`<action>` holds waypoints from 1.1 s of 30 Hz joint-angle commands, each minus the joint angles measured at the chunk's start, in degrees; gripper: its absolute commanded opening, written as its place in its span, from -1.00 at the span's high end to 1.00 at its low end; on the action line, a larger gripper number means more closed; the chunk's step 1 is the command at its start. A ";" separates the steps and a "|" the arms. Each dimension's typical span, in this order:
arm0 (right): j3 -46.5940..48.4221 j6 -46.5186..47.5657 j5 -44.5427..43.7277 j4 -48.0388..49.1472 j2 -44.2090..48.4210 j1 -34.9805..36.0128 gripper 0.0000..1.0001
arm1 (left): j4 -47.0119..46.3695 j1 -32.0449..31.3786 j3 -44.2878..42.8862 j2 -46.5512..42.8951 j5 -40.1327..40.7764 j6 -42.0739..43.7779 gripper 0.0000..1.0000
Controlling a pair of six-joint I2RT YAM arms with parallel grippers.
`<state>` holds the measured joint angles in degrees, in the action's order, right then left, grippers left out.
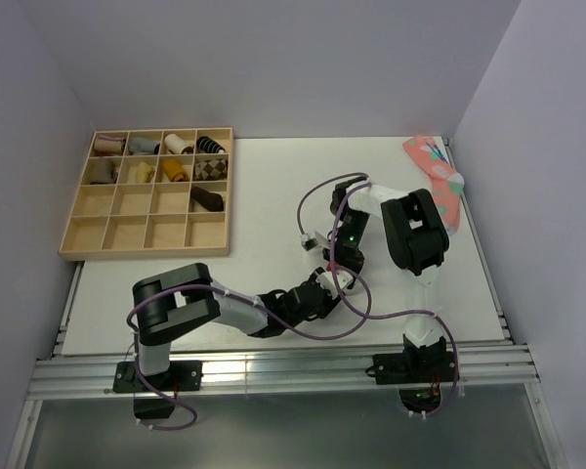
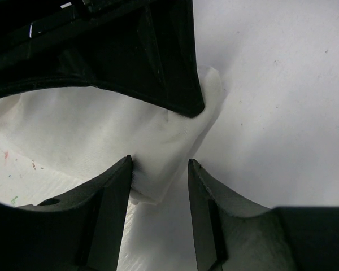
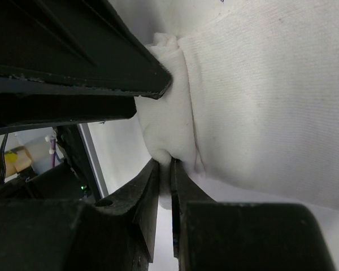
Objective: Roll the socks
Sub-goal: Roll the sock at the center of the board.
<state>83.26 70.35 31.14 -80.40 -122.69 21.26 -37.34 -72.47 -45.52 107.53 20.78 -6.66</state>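
Left claw [image 2: 158, 165] stands half open astride a corner of the socks [image 2: 85, 127], one finger touching the cloth with nothing clamped; the right claw [image 3: 170, 166] is almost shut, pinching a thin fold of the same white fabric. The socks lie on the tabletop [image 1: 273, 200], toward the middle of its near edge, beneath both claws. Thin, light and limp, they will likely sag and slip: grip at a folded edge, through all layers.

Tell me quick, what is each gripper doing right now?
Left gripper: open, straddling a fold of the socks.
Right gripper: shut, pinching the socks.
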 commanded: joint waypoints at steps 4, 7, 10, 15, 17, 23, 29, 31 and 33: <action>0.94 0.93 -1.08 0.50 -0.71 0.72 0.69 | -1.24 -0.39 -0.80 2.60 -2.14 -0.99 0.01; 1.28 0.93 -0.12 0.86 -0.44 0.72 0.69 | -0.98 -0.39 -0.89 3.30 -2.75 -1.52 0.02; 1.73 0.23 1.55 1.65 0.00 0.72 0.69 | -1.33 -0.39 -0.36 3.57 -2.85 -2.66 0.02; 3.04 -2.31 4.98 4.28 1.32 0.54 0.68 | -2.47 -0.39 0.78 4.09 -2.85 -4.42 0.01; 4.01 -3.10 7.09 4.46 1.84 0.54 0.68 | -2.82 -0.39 1.22 4.45 -2.67 -5.20 0.01; 5.24 -4.69 9.29 4.90 2.46 0.54 0.55 | -3.70 -0.04 2.01 5.50 -2.84 -6.96 0.01; 4.01 -6.54 9.12 7.53 3.16 0.19 0.41 | -5.02 0.92 3.24 5.85 -3.90 -9.86 0.12; 3.66 -7.41 9.73 8.85 3.78 -0.16 0.35 | -5.37 1.36 3.85 5.77 -4.95 -11.53 0.23; 3.57 -7.77 10.35 9.47 4.30 -0.51 0.29 | -5.20 1.71 4.29 5.94 -6.17 -12.85 0.42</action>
<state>86.26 63.61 36.84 -76.40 -121.89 21.10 -46.33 -70.70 -43.16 110.91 21.17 -14.13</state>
